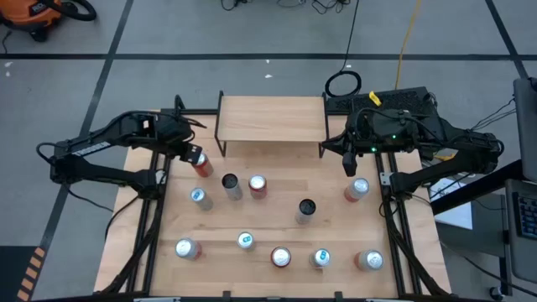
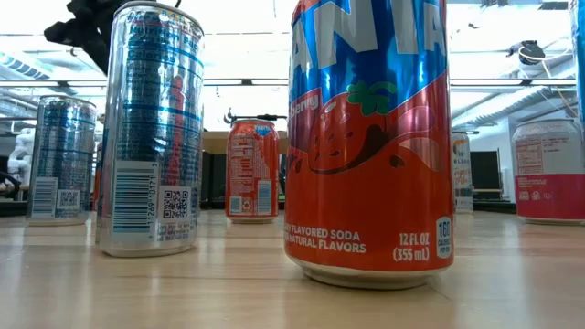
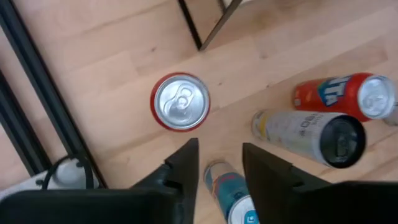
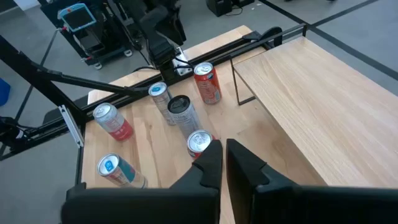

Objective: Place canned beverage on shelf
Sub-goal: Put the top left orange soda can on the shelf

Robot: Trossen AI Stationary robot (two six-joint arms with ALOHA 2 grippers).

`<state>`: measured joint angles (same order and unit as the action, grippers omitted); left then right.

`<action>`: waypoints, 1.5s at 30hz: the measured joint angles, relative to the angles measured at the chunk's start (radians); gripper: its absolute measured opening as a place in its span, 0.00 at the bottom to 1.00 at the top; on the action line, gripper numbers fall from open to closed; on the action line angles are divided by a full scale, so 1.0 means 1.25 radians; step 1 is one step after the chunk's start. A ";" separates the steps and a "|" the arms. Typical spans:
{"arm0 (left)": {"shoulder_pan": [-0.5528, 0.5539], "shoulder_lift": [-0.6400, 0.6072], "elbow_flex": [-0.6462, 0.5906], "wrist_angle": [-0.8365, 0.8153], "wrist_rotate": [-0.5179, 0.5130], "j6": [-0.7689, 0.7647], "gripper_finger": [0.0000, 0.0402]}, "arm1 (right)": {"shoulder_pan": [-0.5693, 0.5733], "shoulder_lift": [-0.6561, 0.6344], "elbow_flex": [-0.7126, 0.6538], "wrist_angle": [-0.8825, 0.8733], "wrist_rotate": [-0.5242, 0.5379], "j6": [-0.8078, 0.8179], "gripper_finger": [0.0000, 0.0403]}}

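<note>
Along the table's (image 1: pixel 285 222) near edge stand five cans in a loose row, and further in, two black-topped cans, a blue one and a red one (image 1: pixel 258 185). Beyond these, near the left edge, a red can (image 1: pixel 200 162) stands on the tabletop just under the left gripper (image 1: pixel 192 156), whose fingers (image 3: pixel 185 165) are apart above it, holding nothing. At the far edge stands the shelf (image 1: pixel 270 119), its board bare. Beside its right end hangs the right gripper (image 1: pixel 351 165), fingers together, empty.
</note>
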<state>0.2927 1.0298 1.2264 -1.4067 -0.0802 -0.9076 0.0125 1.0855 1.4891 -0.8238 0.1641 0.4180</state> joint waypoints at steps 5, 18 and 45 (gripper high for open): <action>0.002 0.016 -0.001 0.001 -0.017 -0.003 0.50 | 0.000 0.000 0.000 -0.012 -0.004 0.045 0.00; 0.036 0.125 -0.001 -0.013 -0.086 0.059 0.92 | 0.000 0.000 0.000 -0.027 -0.005 0.055 0.00; 0.076 0.128 -0.107 -0.011 -0.039 0.167 0.99 | 0.001 0.000 0.000 -0.104 -0.006 0.134 0.00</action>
<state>0.3878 1.1895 1.0927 -1.4202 -0.1285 -0.6992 0.0135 1.0855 1.4891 -0.9539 0.1569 0.5860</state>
